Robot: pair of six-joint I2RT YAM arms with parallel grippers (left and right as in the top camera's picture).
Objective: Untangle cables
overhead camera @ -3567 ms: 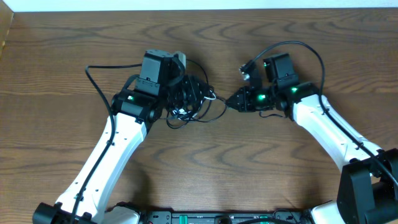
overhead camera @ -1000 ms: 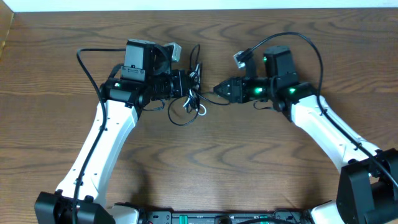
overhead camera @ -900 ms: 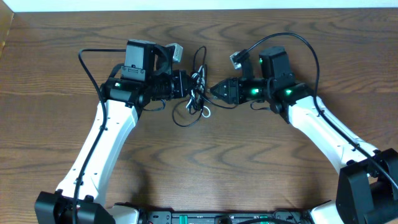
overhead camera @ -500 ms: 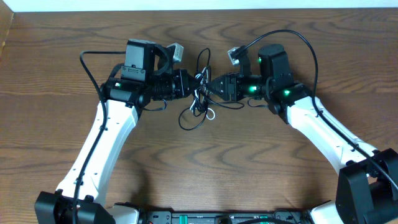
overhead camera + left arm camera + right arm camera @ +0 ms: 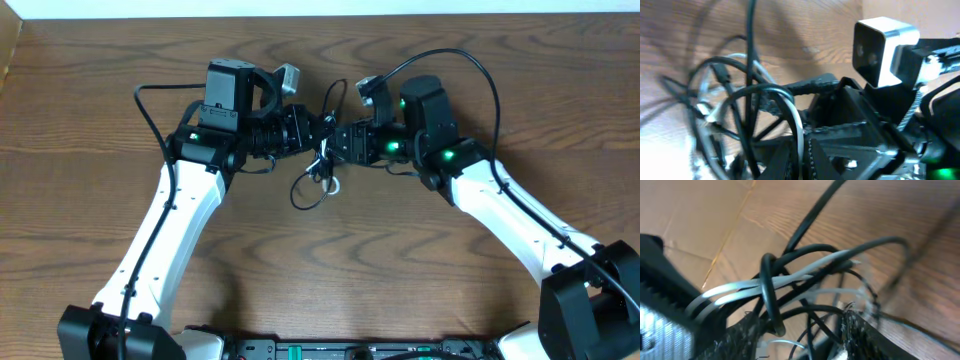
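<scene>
The cables (image 5: 318, 168) are a knotted bunch of thin black cords with a white one, hanging between the two grippers over the wooden table; a black loop (image 5: 305, 195) droops above the table. My left gripper (image 5: 316, 130) is shut on strands of the bunch; in the left wrist view the gripper (image 5: 802, 147) pinches a pale strand (image 5: 799, 125) between its closed fingers. My right gripper (image 5: 337, 141) faces it from the right, nearly touching. In the right wrist view it (image 5: 800, 332) is open, with the cables (image 5: 790, 277) crossing between its spread fingers (image 5: 740, 335).
The right arm's white camera block (image 5: 885, 50) sits close in front of the left gripper. A cardboard edge (image 5: 10, 50) is at the table's far left. Thick black arm cables (image 5: 470, 60) arch over the right wrist.
The left gripper has closed on the bunch. The right gripper has moved left until its open jaws reach into the bunch. The two grippers now nearly meet.
</scene>
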